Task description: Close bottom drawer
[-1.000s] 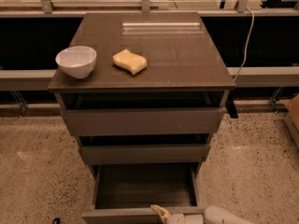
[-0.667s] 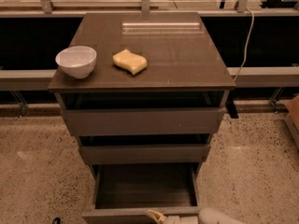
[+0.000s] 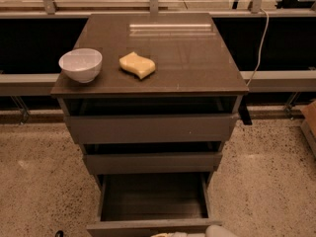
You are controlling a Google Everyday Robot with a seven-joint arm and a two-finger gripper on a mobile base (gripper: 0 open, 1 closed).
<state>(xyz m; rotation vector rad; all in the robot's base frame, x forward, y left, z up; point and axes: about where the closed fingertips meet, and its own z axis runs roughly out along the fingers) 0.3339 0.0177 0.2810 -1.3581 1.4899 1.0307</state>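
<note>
The bottom drawer is the lowest of three dark grey-brown drawers in a small cabinet. It is pulled far out, and its shallow box shows nothing inside. Its flat front panel runs along the bottom edge of the camera view. My gripper is at the very bottom edge, just in front of that panel. Only a pale tip and part of the grey arm show; the rest is cut off.
The middle drawer and top drawer stand slightly out. On the cabinet top sit a white bowl and a yellow sponge. A speckled floor lies on both sides. A cable hangs at the right.
The gripper has dropped lower in the view, so less of it shows. The bottom drawer stays pulled out about as far as before.
</note>
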